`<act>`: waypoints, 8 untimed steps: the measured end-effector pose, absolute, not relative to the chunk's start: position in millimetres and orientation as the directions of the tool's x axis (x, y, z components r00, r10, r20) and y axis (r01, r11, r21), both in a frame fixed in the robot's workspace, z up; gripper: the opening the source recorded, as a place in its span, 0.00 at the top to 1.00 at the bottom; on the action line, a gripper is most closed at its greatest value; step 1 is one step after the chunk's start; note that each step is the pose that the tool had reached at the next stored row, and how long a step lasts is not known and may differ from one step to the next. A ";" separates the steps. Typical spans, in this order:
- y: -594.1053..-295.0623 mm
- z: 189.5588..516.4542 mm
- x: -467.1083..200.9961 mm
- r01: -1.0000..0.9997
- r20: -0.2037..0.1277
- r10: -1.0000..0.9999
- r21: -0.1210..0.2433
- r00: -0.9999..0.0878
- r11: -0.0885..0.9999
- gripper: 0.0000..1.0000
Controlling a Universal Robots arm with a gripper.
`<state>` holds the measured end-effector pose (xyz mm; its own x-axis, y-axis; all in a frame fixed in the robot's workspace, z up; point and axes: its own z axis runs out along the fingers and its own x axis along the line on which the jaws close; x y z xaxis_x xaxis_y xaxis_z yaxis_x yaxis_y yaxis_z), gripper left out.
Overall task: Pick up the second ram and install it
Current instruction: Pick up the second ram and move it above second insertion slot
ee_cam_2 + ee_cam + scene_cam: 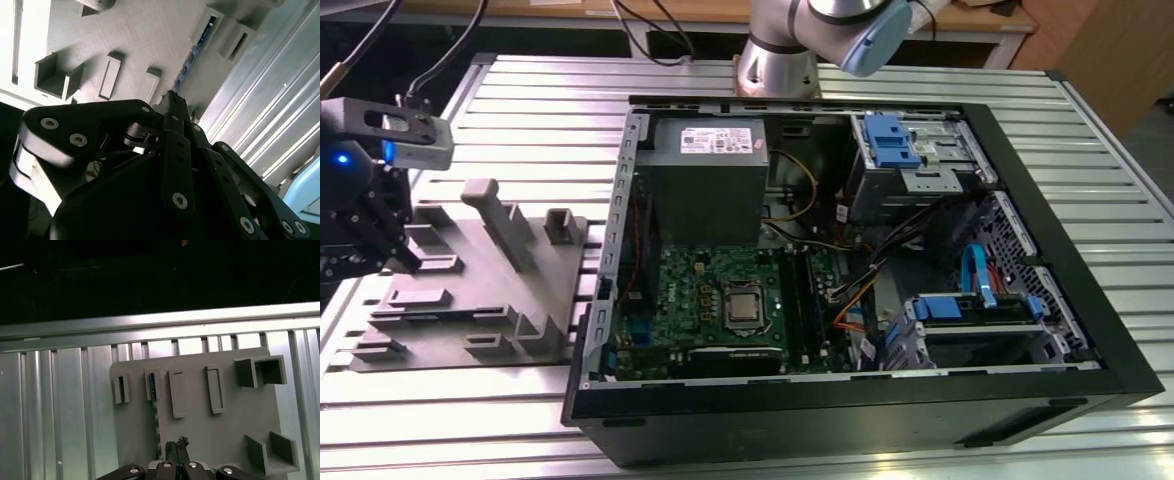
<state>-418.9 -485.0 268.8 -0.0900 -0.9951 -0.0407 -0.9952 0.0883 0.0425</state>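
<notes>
The second ram (152,385) stands on edge in a narrow slot of the grey moulded parts tray (230,415), its blue-green board and dark chips showing along the slot. In the second wrist view the ram (192,54) runs as a thin blue-edged strip away from the fingertips. My gripper (177,446) hovers over the tray with its black fingers pressed together, the tips just beside the ram's near end and nothing seen between them. In the exterior view the gripper (384,250) hangs over the tray (454,300) at the exterior view's left.
An open black computer case (854,250) lies on the ribbed metal table (1067,120), to the exterior view's right of the tray. Inside it are the green motherboard (707,300), long black memory slots (803,300), a grey power supply (707,175) and drive cages with blue clips.
</notes>
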 end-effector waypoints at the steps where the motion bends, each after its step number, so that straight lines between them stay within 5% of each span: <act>1: -485.0 268.7 -418.9 -0.996 -0.041 -0.996 0.043 -0.080 0.078 0.90; 8: -485.0 267.2 -418.8 -0.997 -0.041 -0.996 0.042 -0.074 0.072 0.90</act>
<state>-418.8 -485.0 267.2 -0.0736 -0.9964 -0.0412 -0.9965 0.0718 0.0419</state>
